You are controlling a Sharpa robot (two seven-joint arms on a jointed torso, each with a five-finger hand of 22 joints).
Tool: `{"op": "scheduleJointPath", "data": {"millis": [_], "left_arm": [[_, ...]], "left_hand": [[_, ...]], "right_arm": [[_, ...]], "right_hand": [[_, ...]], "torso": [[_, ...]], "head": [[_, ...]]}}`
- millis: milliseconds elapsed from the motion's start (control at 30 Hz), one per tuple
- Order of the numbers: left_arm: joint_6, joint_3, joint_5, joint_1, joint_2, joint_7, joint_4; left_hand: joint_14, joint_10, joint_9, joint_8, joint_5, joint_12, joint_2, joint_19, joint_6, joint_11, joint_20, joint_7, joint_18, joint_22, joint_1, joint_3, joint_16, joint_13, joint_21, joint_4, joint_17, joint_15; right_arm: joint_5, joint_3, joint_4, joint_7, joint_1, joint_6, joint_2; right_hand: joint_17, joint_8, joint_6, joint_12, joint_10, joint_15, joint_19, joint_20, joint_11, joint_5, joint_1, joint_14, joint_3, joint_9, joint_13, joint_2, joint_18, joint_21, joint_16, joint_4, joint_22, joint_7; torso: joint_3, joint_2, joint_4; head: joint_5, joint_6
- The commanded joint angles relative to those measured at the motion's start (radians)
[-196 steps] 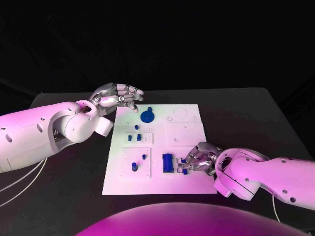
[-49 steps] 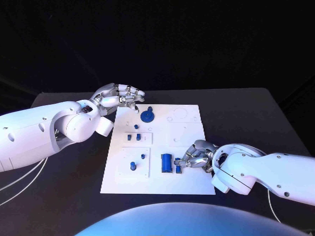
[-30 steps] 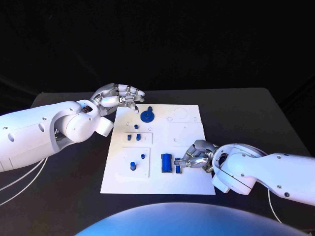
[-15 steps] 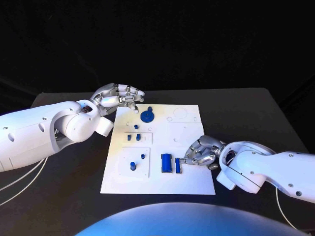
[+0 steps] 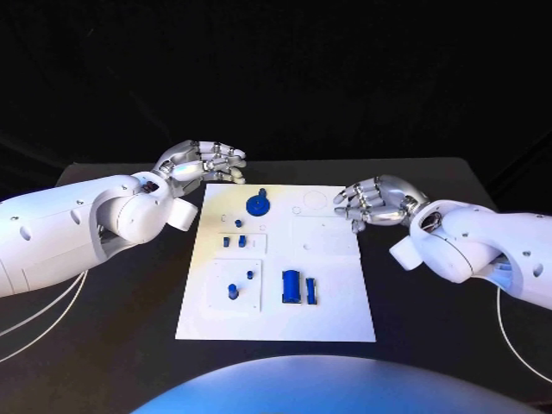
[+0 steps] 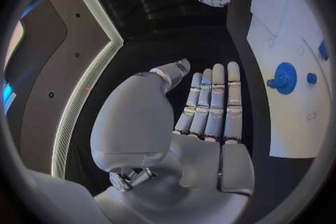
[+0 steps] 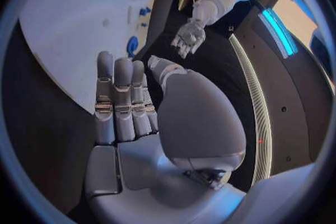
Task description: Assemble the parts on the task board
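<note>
Robotics test lab: matte black counter (image 5: 425, 185), black backdrop, flat white rectangular task board (image 5: 332, 250) holding small blue plastic parts (image 5: 292, 286).

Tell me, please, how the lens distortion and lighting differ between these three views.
Head view: straight edges on the white task board, evenly lit against a black backdrop. Left wrist view: fisheye circle, board edge bowed beside the silver left hand. Right wrist view: same bending round the silver right hand, with bright light strips behind.

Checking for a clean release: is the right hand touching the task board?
Apart. The right wrist view shows the right hand open, its fingers straight, raised clear of the task board.
</note>
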State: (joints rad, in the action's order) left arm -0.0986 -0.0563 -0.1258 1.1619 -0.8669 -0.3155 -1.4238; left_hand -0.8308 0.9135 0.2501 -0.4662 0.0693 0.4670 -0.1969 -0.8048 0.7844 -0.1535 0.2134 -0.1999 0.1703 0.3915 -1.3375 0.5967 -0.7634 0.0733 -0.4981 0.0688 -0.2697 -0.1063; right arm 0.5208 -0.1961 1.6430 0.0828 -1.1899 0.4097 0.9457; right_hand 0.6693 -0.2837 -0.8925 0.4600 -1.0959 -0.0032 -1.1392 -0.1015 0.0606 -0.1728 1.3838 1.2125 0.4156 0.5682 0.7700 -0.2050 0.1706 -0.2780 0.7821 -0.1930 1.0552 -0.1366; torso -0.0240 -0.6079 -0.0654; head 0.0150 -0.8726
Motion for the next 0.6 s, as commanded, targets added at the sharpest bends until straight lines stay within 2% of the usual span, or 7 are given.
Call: {"op": "scheduleJointPath", "data": {"millis": [33,433,467,500,533,567,600], "left_arm": [[-0.033,0.001,0.087,-0.001,0.019,-0.089,0.032],[-0.138,0.004,0.198,-0.022,0.118,-0.187,0.205],[-0.077,0.002,0.135,-0.021,0.105,-0.114,0.189],[-0.079,0.002,0.135,-0.021,0.105,-0.114,0.188],[-0.083,0.002,0.135,-0.022,0.105,-0.115,0.185],[-0.089,0.003,0.135,-0.023,0.105,-0.116,0.182],[-0.097,0.004,0.134,-0.024,0.105,-0.117,0.177]], "left_hand": [[0.006,0.052,-0.017,0.039,-0.004,-0.103,-0.016,0.044,-0.001,-0.002,0.039,0.009,0.007,-0.09,0.015,0.045,0.162,-0.012,0.138,0.015,0.054,-0.019],[0.019,0.117,-0.06,0.138,-0.005,-0.369,-0.005,0.004,0.019,-0.037,0.075,0.026,0.008,-0.271,0.007,0.035,0.469,-0.011,0.375,0.011,0.112,-0.063],[0.831,-0.193,-0.25,0.466,-0.069,-0.467,0.197,0.805,-0.784,0.153,-0.213,0.2,-0.17,-0.391,0.408,-0.597,0.763,-0.073,0.498,-0.069,0.27,0.106],[0.831,-0.2,-0.25,0.466,-0.069,-0.467,0.197,0.805,-0.784,0.153,-0.213,0.2,-0.17,-0.391,0.416,-0.597,0.763,-0.073,0.498,-0.069,0.27,0.106],[0.831,-0.913,-0.25,0.466,-0.069,-0.467,0.197,0.805,-0.784,0.153,-0.213,0.2,-0.17,-0.391,0.45,-0.597,0.763,-0.073,0.498,-0.069,0.27,0.106],[0.831,-0.913,-0.25,0.466,-0.069,-0.467,0.197,0.805,-0.784,0.153,-0.213,0.2,-0.17,-0.391,0.483,-0.597,0.763,-0.073,0.498,-0.069,0.27,0.106],[0.831,-0.913,-0.25,0.466,-0.069,-0.467,0.197,0.805,-0.784,0.153,-0.213,0.2,-0.17,-0.391,0.516,-0.597,0.763,-0.073,0.498,-0.069,0.27,0.106]], "right_arm": [[-0.271,0.004,-0.079,0.243,-0.014,-0.02,-0.03],[-0.421,0.017,-0.433,0.4,-0.023,-0.061,-0.219],[-0.344,0.016,-0.393,0.303,-0.025,-0.019,-0.201],[-0.345,0.017,-0.392,0.304,-0.024,-0.016,-0.201],[-0.347,0.019,-0.388,0.306,-0.022,-0.012,-0.2],[-0.35,0.022,-0.383,0.308,-0.019,-0.006,-0.2],[-0.354,0.026,-0.376,0.311,-0.016,0.002,-0.199]], "right_hand": [[-0.067,0.022,-0.027,-0.123,-0.017,0.019,0.035,-0.02,0.017,0.007,0.005,-0.041,0.063,-0.028,-0.17,-0.011,0.008,0.081,-0.159,0.009,-0.083,-0.016],[-0.272,0.136,-0.012,-0.342,-0.009,0.111,0.191,-0.117,0.083,0.038,-0.064,-0.191,0.112,-0.125,-0.566,-0.017,0.012,0.215,-0.518,0.079,-0.38,-0.063],[-0.669,0.284,0.893,-0.46,0.322,0.003,1.139,0.101,-0.061,0.173,-0.452,-0.495,-0.416,-0.568,-0.77,0.205,-0.171,0.278,-0.782,0.193,-1.055,0.137],[-0.669,0.284,0.893,-0.46,0.331,0.003,1.139,0.101,-0.061,0.173,-0.464,-0.505,-0.416,-0.568,-0.77,0.205,-0.171,0.278,-0.782,0.193,-1.055,0.137],[-0.669,0.284,0.893,-0.46,0.361,0.003,1.139,0.101,-0.061,0.173,-0.502,-1.213,-0.416,-0.568,-0.77,0.205,-0.171,0.278,-0.782,0.193,-1.055,0.137],[-0.669,0.284,0.893,-0.46,0.389,0.003,1.139,0.101,-0.061,0.173,-0.537,-1.213,-0.416,-0.568,-0.77,0.205,-0.171,0.278,-0.782,0.193,-1.055,0.137],[-0.669,0.284,0.893,-0.46,1.096,0.003,1.139,0.101,-0.061,0.173,-0.57,-1.213,-0.416,-0.568,-0.77,0.205,-0.171,0.278,-0.782,0.193,-1.055,0.137]], "torso": [[-0.0061,0.009,-0.0014],[-0.0003,0.033,0.0014],[-0.0038,0.027,0.0006],[-0.0036,0.027,0.001],[-0.0033,0.028,0.0018],[-0.0029,0.029,0.0028],[-0.0022,0.029,0.0043]], "head": [[0.004,0.0],[0.022,0.122],[0.018,0.091],[0.018,0.093],[0.018,0.095],[0.017,0.098],[0.016,0.102]]}}
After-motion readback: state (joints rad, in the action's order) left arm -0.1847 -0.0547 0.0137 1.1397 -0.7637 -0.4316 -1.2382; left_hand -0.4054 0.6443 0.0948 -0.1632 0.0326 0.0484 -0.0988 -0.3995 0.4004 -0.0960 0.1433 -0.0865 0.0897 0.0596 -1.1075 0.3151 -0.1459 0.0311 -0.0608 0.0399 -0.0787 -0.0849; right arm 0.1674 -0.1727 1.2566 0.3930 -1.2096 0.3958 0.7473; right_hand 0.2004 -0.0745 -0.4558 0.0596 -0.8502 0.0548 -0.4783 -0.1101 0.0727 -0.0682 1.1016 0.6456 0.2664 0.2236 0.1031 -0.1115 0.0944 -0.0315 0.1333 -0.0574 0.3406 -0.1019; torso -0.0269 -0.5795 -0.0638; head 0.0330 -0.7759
